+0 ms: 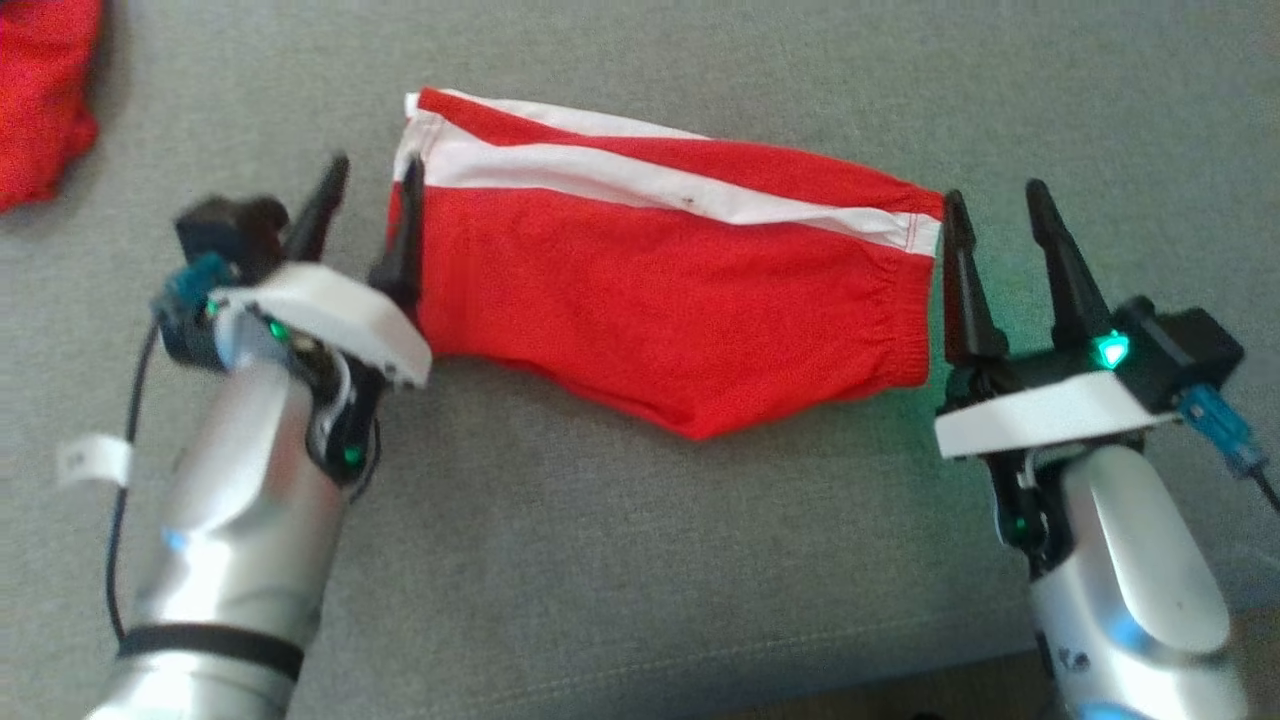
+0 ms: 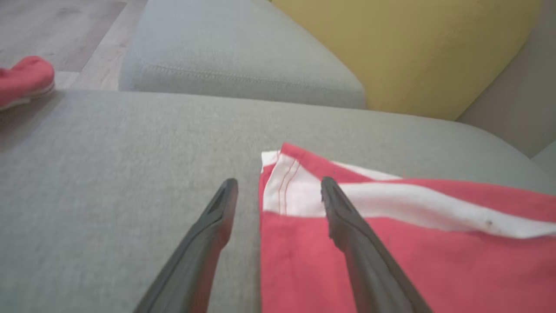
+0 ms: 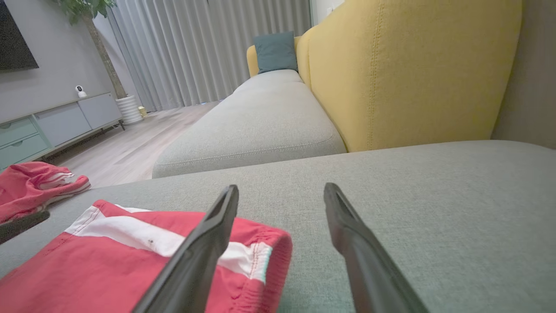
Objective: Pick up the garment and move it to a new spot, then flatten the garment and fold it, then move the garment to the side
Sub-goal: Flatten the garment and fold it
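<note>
At the far left, a crumpled red garment is lying at the edge of the grey fabric sofa cushion, well apart from the work. Beside it the left arm is reaching in. A small white tag is hanging on the arm's black cable, and anything printed on the tag is too blurred to read. The left gripper is standing open with its two dark fingers spread. One finger is hanging over bare cushion. The other is lying over the leg-hem end of the red shorts with white side stripes, above the white band in the left wrist view. Whether it is touching the cloth cannot be told.

The shorts are lying flat in the middle of the cushion, stretching between the two grippers, with the stripes on the far side and the crotch point toward the robot. A tiny dark speck is sitting on the white stripe.

At the right, the right gripper is open too, gripping nothing. Its inner finger is standing just beside the gathered elastic waistband and its outer finger is over bare cushion. A green triangular light is glowing on its body. Behind the cushion a yellow upholstered backrest is rising.
</note>
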Robot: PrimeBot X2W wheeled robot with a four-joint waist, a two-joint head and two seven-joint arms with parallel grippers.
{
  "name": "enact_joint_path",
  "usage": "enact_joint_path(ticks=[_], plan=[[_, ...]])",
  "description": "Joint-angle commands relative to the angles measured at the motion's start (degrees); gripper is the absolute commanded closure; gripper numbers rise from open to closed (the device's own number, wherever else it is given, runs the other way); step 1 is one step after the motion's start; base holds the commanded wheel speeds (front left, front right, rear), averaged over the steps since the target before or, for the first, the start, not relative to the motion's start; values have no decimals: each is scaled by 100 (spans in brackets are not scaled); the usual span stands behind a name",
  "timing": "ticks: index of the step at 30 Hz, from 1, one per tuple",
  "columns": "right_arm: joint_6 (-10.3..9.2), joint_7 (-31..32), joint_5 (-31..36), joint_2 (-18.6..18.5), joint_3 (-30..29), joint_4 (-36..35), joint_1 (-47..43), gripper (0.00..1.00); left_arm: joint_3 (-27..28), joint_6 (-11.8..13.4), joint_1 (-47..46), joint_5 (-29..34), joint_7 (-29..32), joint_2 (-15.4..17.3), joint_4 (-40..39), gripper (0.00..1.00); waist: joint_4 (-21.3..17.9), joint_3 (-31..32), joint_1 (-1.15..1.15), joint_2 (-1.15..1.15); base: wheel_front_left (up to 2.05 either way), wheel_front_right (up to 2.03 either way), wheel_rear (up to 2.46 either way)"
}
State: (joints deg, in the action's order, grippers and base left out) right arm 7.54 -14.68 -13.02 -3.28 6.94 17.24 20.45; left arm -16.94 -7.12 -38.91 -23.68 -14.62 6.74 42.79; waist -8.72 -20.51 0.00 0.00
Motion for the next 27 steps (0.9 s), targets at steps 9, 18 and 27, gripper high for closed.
enact_joint_path(ticks=[9, 18, 27], plan=[[-5, -32, 307, 40, -264, -672, -644, 0, 20, 95, 575, -90, 658, 287, -459, 0, 187, 520, 0, 0, 0, 0, 0], [-5, -32, 258, 40, -180, -984, -786, 0, 4, 229, 602, -210, 1511, 492, -585, 0, -128, 410, 0, 0, 0, 0, 0], [-5, -32, 211, 40, -232, -1005, -772, 0, -45, 375, 459, -279, 2189, 589, -552, 0, -314, 238, 0, 0, 0, 0, 0]])
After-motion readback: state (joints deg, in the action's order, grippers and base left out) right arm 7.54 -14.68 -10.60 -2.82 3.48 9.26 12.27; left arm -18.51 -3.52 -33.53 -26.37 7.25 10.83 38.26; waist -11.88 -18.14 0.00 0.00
